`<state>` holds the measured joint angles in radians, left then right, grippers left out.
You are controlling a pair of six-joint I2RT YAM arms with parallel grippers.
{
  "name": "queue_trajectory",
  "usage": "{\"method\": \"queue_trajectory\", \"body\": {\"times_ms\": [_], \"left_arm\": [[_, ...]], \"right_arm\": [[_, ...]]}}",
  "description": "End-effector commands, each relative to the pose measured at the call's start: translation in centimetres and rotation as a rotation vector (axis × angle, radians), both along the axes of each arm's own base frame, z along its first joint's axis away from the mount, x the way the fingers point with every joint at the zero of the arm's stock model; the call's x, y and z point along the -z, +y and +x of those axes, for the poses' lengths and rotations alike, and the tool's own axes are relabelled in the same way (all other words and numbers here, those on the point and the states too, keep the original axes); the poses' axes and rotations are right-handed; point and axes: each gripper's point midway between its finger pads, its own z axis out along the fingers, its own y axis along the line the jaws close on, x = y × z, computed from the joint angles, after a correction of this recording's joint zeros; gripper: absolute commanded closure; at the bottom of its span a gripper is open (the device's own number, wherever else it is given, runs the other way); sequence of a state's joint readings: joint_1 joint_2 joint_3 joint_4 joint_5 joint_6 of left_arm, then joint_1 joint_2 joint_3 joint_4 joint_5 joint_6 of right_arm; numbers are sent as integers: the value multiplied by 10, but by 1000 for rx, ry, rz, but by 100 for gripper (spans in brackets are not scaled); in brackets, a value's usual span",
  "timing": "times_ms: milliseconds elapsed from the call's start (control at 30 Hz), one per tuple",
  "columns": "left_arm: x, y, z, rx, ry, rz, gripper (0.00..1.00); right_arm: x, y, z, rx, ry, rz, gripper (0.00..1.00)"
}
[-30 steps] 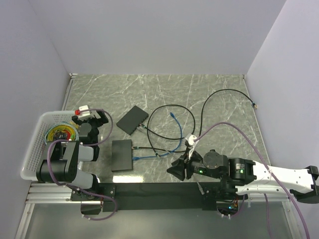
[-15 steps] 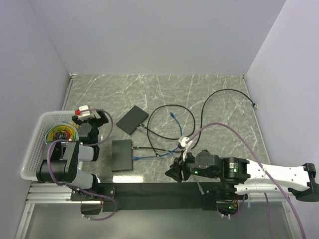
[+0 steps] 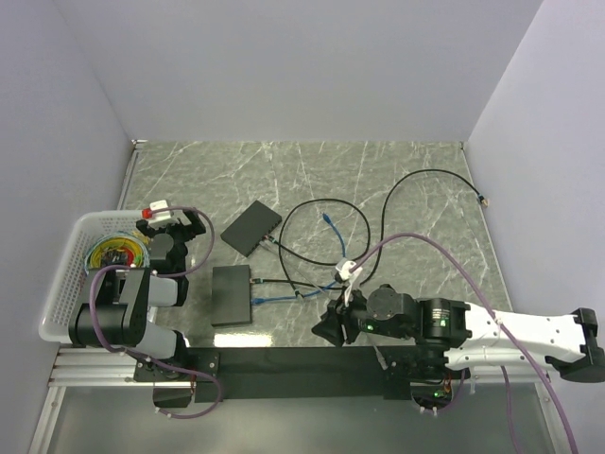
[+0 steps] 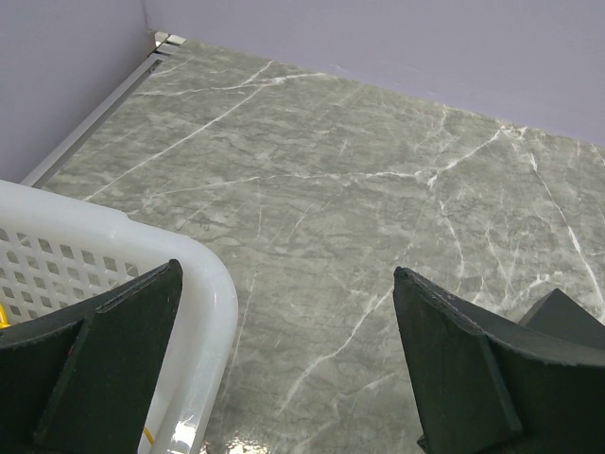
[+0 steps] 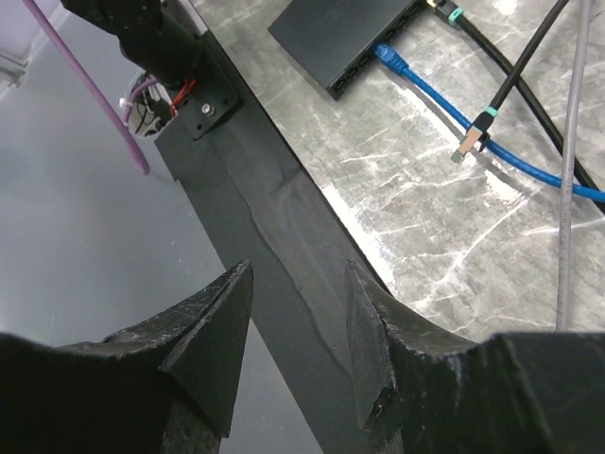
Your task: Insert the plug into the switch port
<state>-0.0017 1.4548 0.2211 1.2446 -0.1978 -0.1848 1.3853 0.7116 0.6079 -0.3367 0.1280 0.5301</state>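
Observation:
Two black switches lie on the marble table: one tilted at the back, one nearer the arms that also shows in the right wrist view. A blue cable is plugged into the near switch. A loose clear plug on a black cable lies just right of that switch, on the table. Another blue plug end lies loose farther back. My right gripper is open and empty, over the black front rail, right of the near switch. My left gripper is open and empty beside the basket.
A white basket holding coiled cables stands at the left edge. A long black cable loops across the right side, its end near the right wall. The black front rail runs under my right gripper.
My right gripper has barely moved. The left arm and the cables have not moved.

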Motion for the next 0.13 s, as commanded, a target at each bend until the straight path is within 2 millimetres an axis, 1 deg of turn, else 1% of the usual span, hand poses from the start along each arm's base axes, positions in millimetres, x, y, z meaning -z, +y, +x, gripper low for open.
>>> {"method": "queue_trajectory", "body": {"times_ms": [0, 100], "left_arm": [[-1, -8, 5, 43, 8, 0, 1], [-1, -8, 5, 43, 6, 0, 1]], "right_arm": [[-28, 2, 4, 20, -35, 88, 49], [-30, -4, 8, 48, -41, 102, 49]]}}
